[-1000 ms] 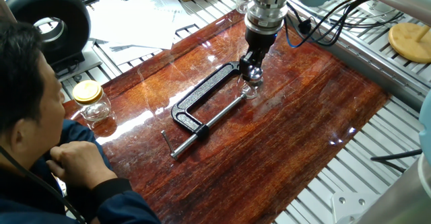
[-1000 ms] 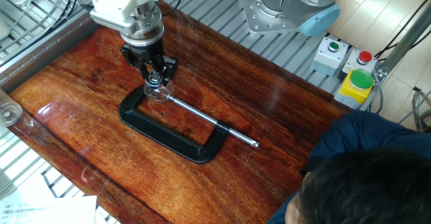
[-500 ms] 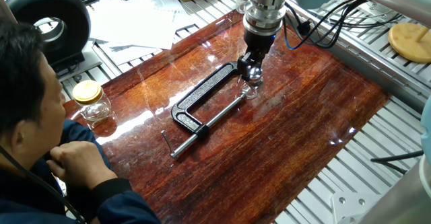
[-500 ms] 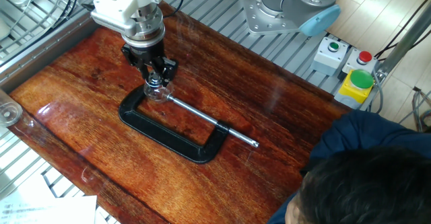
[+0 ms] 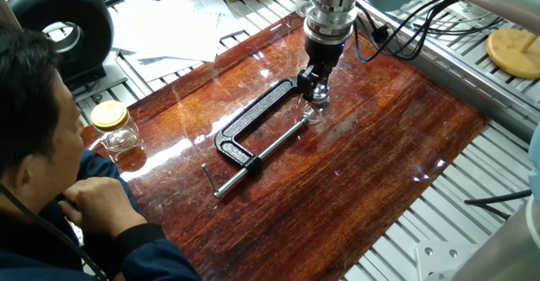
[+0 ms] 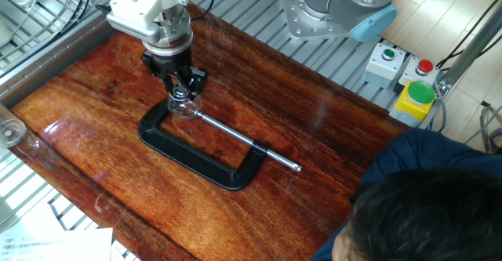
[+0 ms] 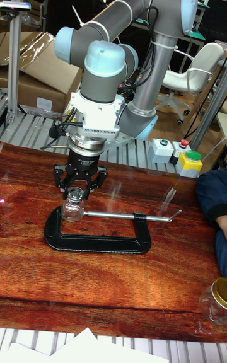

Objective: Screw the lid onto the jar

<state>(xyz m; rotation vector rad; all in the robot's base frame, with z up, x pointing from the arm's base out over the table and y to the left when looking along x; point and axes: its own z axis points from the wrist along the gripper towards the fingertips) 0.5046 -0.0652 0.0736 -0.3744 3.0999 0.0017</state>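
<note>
The tiny clear jar stands upright on the wooden board, clamped in the jaws of a black C-clamp. It also shows as the jar in one fixed view and the jar in the other. My gripper points straight down over the jar's mouth. Its fingers are shut on the small silvery lid, which sits on top of the jar. The same gripper hides most of the lid in one fixed view, but most of it shows between the fingers in the other.
A bigger yellow-lidded jar stands at the board's left edge beside a seated person. The clamp's screw rod runs across the board. A button box and papers lie off the board.
The wrist above the gripper has shifted very slightly. The gripper stays on the jar's top, and the jar and clamp have not moved.
</note>
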